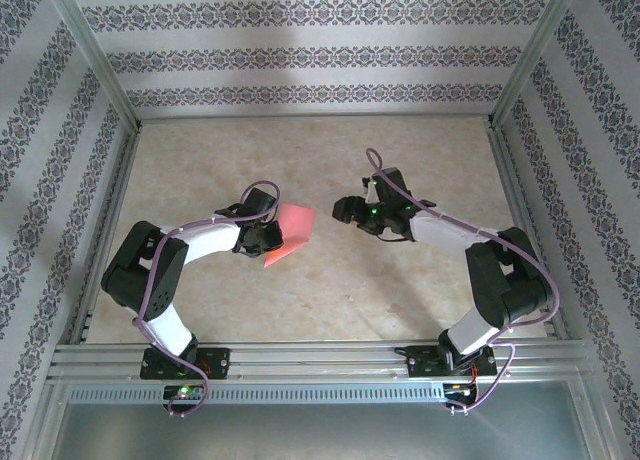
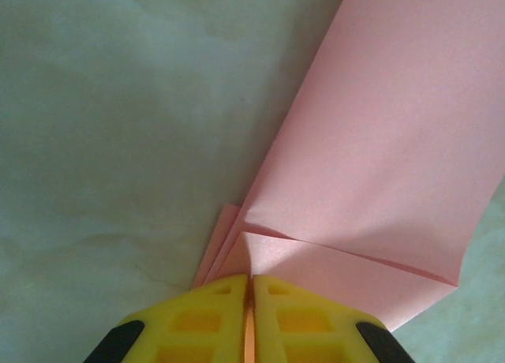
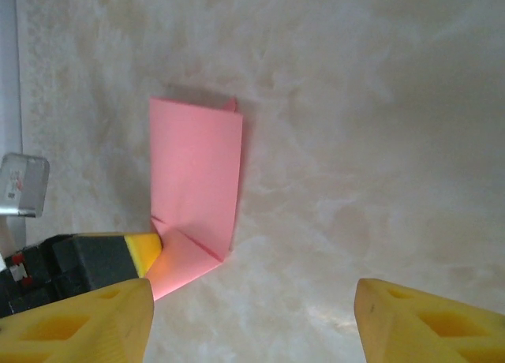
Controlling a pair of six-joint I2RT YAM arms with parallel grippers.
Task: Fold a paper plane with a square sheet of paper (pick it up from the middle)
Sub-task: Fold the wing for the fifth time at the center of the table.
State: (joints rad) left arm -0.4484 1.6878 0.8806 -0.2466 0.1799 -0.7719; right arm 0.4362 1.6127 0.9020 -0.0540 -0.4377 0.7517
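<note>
Jaws pressed together on the left gripper (image 2: 251, 281), pinching the creased corner of the folded pink sheet of paper (image 2: 379, 142). It fans out beyond the fingertips, left of centre over the marbled tabletop (image 1: 330, 290). To its right, the right gripper (image 3: 254, 293) gapes wide, holding nothing, apart from the paper.

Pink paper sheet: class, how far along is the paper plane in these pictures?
Done: the square sheet of paper is folded over, with a crease showing. In hand: the left gripper pinches its edge; the right gripper is open, apart. Left: nose and wing folds; no dart shape yet.
</note>
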